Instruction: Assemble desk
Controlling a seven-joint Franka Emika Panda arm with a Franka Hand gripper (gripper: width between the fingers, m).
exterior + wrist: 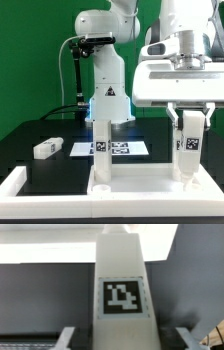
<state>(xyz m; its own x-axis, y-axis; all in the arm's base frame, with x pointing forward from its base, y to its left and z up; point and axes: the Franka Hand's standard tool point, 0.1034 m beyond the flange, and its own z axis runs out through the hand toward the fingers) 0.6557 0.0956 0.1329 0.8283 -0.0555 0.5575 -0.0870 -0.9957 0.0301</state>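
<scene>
The jaws come down from above, at the exterior view's right. A tall white leg (188, 145) (125, 274) is right b/w them, straight up, so its long side runs up-down, the same way the jaws point. In the wrist view I can see a dark finger pad on each side, pressed against the leg. So the jaws look closed, one finger on each side and squeezing the leg. There's only one arm, so it's the one that must do the job.

This leg is held just over the desk slab (130, 183), near the slab's corner at the exterior view's right. The slab lies flat on the black table (30, 135), at the front. It is white plastic, smooth, w/ a raised rim.

A 2nd leg (101, 150) stands upright on the slab, more to the exterior view's left. A 3rd leg (47, 149) lies flat on the table, well apart, far to the exterior view's left. Each leg is a small white block w/ flat sides and a black-and-white square tag.

The marker board (80, 149) lies flat behind the slab.

I think the next move needs the jaws to set the leg into the slab's corner, maybe to turn it tight. The plastic looks hard and slick, so it could slip.
</scene>
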